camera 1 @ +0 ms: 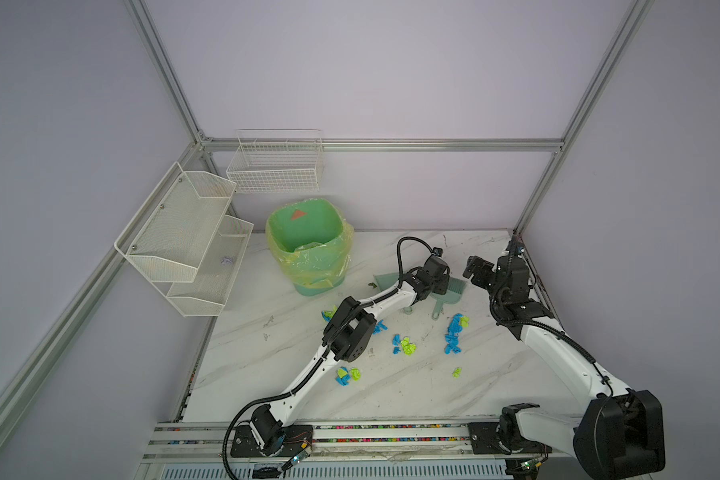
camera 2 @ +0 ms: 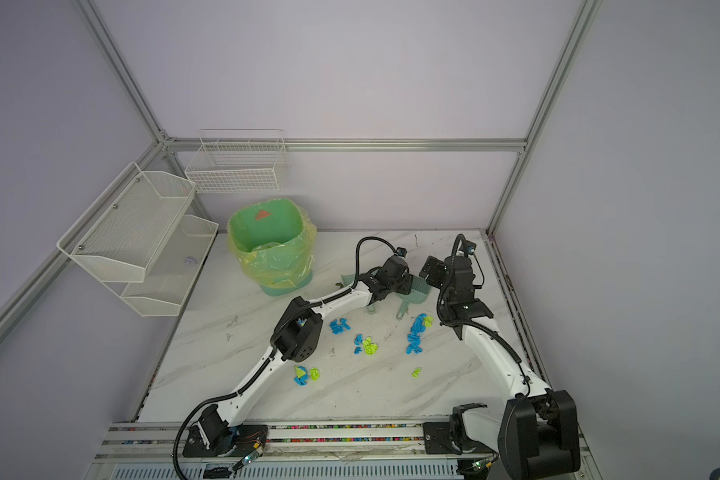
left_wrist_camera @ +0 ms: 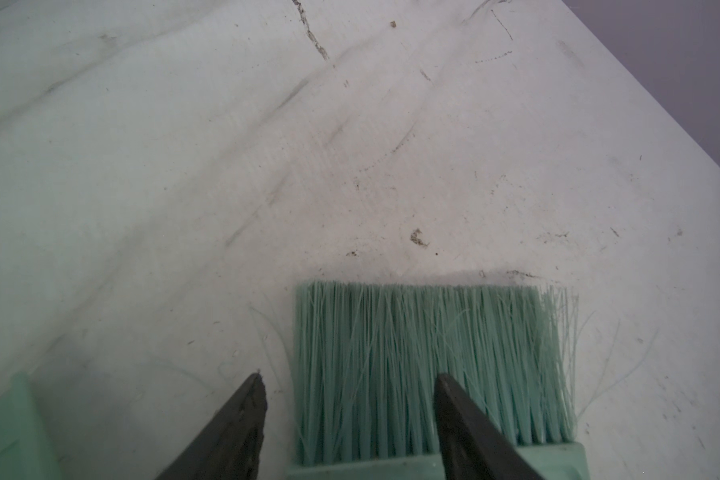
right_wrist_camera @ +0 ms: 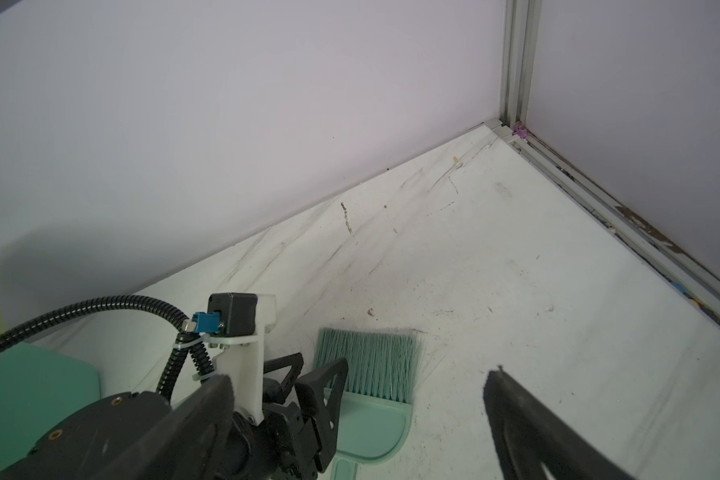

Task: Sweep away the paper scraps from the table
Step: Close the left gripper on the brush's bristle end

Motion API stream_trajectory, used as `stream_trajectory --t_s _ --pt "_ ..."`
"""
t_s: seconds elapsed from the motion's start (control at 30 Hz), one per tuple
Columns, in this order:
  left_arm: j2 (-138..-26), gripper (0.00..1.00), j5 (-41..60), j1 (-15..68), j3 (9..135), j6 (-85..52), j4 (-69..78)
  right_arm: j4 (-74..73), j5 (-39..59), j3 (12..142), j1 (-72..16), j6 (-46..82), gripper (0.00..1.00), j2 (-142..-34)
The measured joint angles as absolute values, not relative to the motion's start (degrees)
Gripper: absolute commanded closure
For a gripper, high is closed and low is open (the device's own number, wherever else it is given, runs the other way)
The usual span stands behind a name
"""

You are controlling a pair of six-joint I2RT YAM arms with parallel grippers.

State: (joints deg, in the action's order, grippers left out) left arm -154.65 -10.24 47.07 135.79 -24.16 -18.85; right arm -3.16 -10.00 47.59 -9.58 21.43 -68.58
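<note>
- Hovering low over the brush [left_wrist_camera: 412, 365], left gripper [left_wrist_camera: 348, 376] shows both jaws apart. One lies across the bristles; its mate hangs over bare table [left_wrist_camera: 350, 145] beside them. Nothing looks clamped.
- Flat at the far middle of the table lies the brush, bristles toward the back wall, handle pointing near. Just beside it sits the dustpan [camera 1: 385, 280], partly under the left wrist.
- On the brush's other side, right gripper [right_wrist_camera: 360, 374] is spread wide and empty, held off the surface.
- Mid-table, the paper scraps [camera 1: 405, 345] lie in loose clusters of blue and yellow-green wads, nearer than the tools and apart from them. One cluster is partly hidden under the left elbow; a lone wad sits apart on the right.
- Handling, my guess: the scraps are near weightless, soft and crumpled, and apt to roll or skitter from a fast stroke. Pinching each is poor use; they are better gathered by bristles. The hold belongs on the brush's stiff handle or plastic back, not the floppy bristles.
- Far left of the tools stands the bin [camera 1: 308, 270], green with a yellow liner.
- Pose, left arm: base on the near rail, elbow raised over the scraps, forearm stretched far and rightward, wrist tipped down.
- Pose, right arm: rises along the right edge, wrist folded toward the middle, claw facing the brush.
</note>
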Motion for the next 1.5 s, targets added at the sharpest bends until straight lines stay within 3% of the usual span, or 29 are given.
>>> stream_trajectory --t_s 0.47,0.83,1.03,1.27,1.5 --pt "-154.5 0.31 -10.87 48.34 135.79 -22.72 -16.62 -3.16 -10.0 47.57 -9.56 21.43 0.03 -68.58" --pt "-155.59 0.39 -11.14 48.51 137.1 -22.72 -16.38 -3.16 -9.98 47.57 -9.39 21.43 0.03 -68.55" --pt "-156.81 0.57 -12.19 48.4 137.25 -22.79 -17.06 -3.16 -9.93 47.37 -9.32 21.58 0.03 -67.96" --pt "-156.9 0.63 -12.19 48.34 137.56 -22.98 -17.56 -3.16 -9.67 47.33 -9.32 22.04 0.03 -66.72" --pt "-156.9 0.78 -12.23 48.31 137.56 -22.98 -17.76 -3.14 -9.56 46.68 -9.32 22.28 0.03 -65.91"
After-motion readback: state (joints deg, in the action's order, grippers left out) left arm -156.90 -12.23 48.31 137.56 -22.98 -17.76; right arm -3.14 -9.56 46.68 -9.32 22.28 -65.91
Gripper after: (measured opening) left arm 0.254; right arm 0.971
